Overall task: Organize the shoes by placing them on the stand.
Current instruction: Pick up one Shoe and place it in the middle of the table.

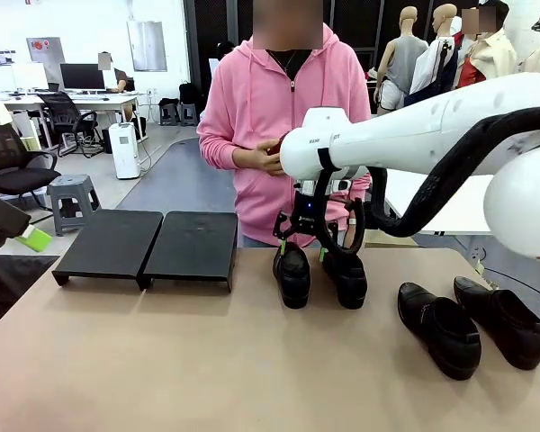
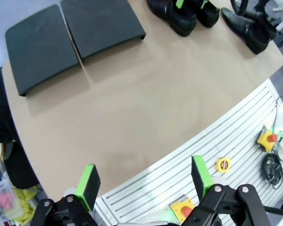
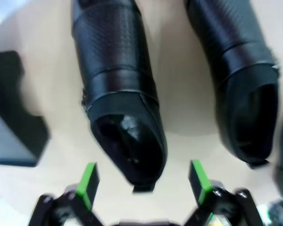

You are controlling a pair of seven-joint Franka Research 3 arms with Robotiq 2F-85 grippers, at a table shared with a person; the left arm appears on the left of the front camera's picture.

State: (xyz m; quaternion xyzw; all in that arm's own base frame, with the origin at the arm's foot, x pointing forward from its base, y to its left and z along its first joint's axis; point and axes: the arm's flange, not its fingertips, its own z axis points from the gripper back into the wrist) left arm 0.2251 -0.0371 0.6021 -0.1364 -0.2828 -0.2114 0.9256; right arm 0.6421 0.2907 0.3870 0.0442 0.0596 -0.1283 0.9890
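Black leather, slightly glossy: four shoes (image 1: 438, 328) on the table (image 1: 198, 360), none on the stand (image 1: 191, 245) yet. Stand sits at ten o'clock of the table, two flat black panels edge to edge, tops bare. One pair stands at twelve o'clock, toes away from the robot; the other pair lies at four o'clock, angled. Right end effector (image 1: 303, 245) hangs low over the twelve o'clock pair, fingers spread wide, gripping nothing. Wrist view: heel opening of the target shoe (image 3: 125, 113) lies between the green pads (image 3: 88, 181); its mate (image 3: 240, 89) is just beside, at three o'clock. Left end effector (image 2: 144, 179) open too, holding nothing, above the near table edge, well apart from the shoes. Person (image 1: 279, 99) at the far side, hands together at chest, off the table. Judgement: step in hand is the first pick, approach to grasp. Next move calls for a short drop so the pads bracket the heel collar, a firm close clear of the mate, then a lift and carry toward ten o'clock onto the stand.
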